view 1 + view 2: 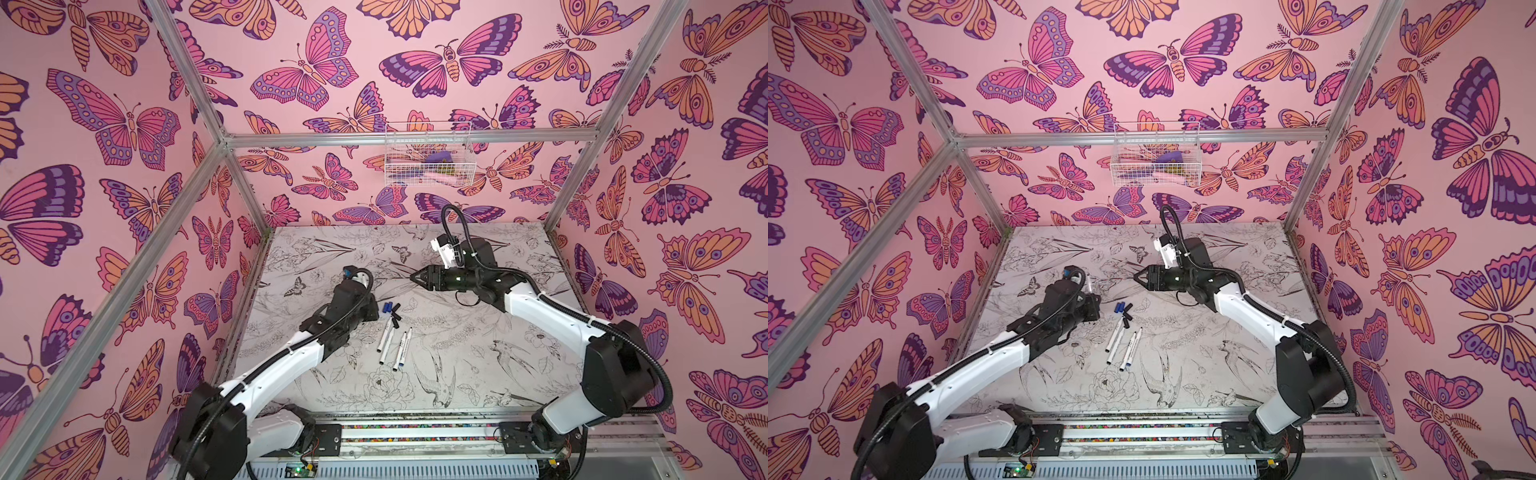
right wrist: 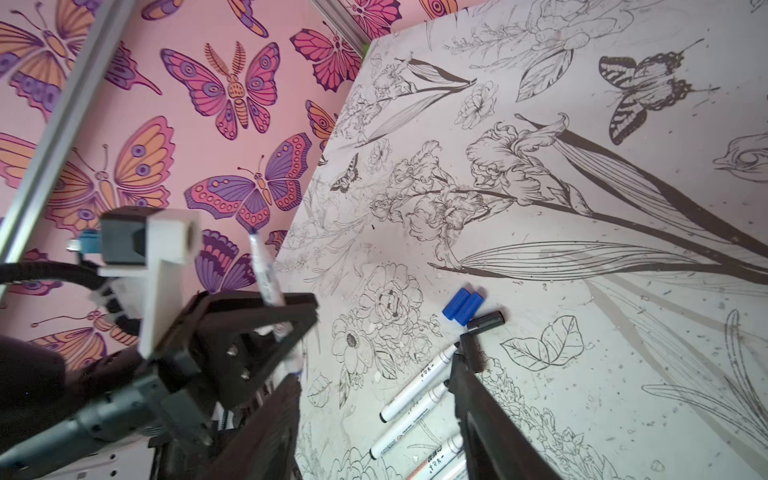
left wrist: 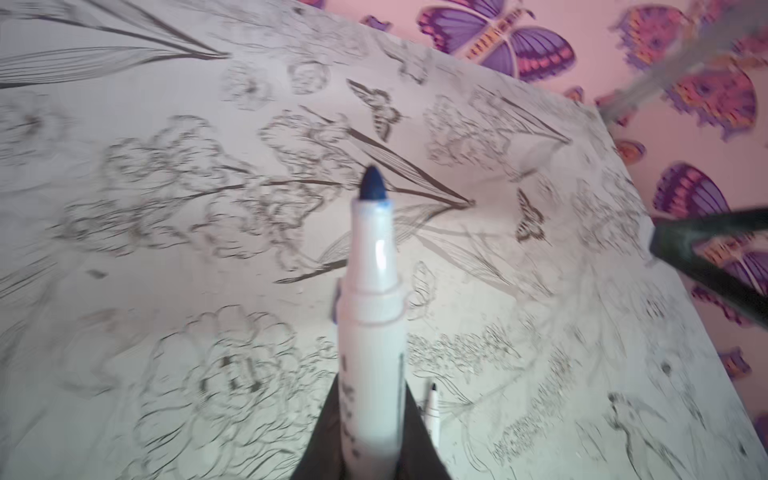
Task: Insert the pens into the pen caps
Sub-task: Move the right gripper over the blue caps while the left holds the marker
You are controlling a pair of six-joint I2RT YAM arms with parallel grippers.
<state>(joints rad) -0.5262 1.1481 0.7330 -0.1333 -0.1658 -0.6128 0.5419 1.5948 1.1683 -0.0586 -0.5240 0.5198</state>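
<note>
Pen [image 3: 372, 316], blue-tipped, is clamped in my left pincer [image 3: 370, 399]; my right pincer [image 1: 415, 277] stands apart, empty; pen caps [image 1: 388, 308] lie on the tabletop [image 1: 478, 332].

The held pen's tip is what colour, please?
Dark blue; the pen shows best in the left wrist view.

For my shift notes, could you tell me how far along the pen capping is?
Done: nothing capped. In hand: the left gripper holds a bare blue-tipped pen. Remaining: four bare pens and the caps lie loose; the right gripper is open, empty.
</note>
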